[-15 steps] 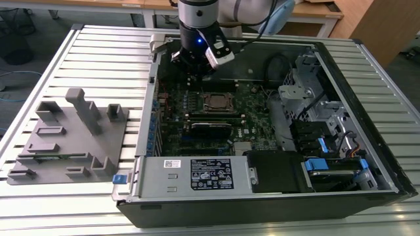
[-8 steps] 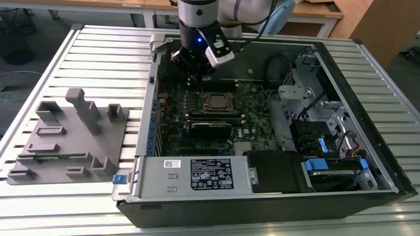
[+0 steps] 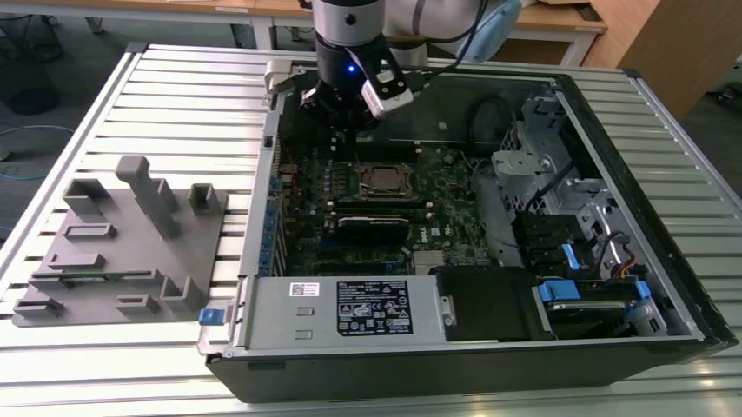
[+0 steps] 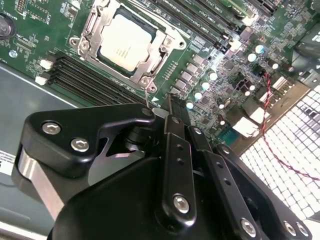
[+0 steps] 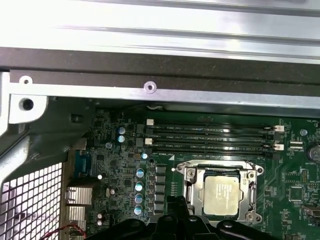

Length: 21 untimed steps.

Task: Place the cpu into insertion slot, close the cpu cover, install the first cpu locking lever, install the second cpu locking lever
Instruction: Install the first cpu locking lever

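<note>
In the exterior view we see a grey fixture block (image 3: pixel 128 261) at the frame's left on a slatted metal table (image 3: pixel 186 87), beside an open computer case (image 3: pixel 464 369) whose labelled power supply (image 3: pixel 347 308) sits lower centre.

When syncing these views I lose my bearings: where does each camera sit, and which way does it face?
Exterior view: off the arm, high, looking down into the computer case; the arm and gripper show.
Second wrist view: on the arm, looking past the gripper at the cpu.
First wrist view: on the arm, facing the motherboard; gripper in the foreground.
Shared: all show the cpu.
</note>
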{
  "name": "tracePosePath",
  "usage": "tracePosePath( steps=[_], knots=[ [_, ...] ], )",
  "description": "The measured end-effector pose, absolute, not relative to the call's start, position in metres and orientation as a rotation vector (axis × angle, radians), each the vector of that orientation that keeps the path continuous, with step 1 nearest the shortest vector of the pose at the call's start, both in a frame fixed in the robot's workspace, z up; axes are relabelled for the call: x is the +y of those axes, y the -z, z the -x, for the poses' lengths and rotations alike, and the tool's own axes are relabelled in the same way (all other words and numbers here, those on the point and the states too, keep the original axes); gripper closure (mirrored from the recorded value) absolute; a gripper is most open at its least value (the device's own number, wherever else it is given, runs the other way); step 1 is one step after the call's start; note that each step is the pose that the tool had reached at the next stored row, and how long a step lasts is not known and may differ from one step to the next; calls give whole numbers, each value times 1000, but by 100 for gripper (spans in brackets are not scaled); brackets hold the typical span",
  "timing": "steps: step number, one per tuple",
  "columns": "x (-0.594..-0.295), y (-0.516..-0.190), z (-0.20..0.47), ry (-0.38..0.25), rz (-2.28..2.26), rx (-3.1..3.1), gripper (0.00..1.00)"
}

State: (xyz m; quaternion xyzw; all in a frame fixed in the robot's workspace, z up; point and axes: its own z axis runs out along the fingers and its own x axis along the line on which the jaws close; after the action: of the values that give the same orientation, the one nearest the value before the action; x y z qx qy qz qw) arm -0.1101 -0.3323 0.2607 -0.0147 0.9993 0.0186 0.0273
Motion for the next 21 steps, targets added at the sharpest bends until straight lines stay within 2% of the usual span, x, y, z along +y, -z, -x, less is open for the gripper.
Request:
tracePosePath(
  steps=[13,21],
  knots=[
    [-332,-255,121,-56,45,3086,89],
    [-321,-252,122,-56,46,3086,89]
  ],
)
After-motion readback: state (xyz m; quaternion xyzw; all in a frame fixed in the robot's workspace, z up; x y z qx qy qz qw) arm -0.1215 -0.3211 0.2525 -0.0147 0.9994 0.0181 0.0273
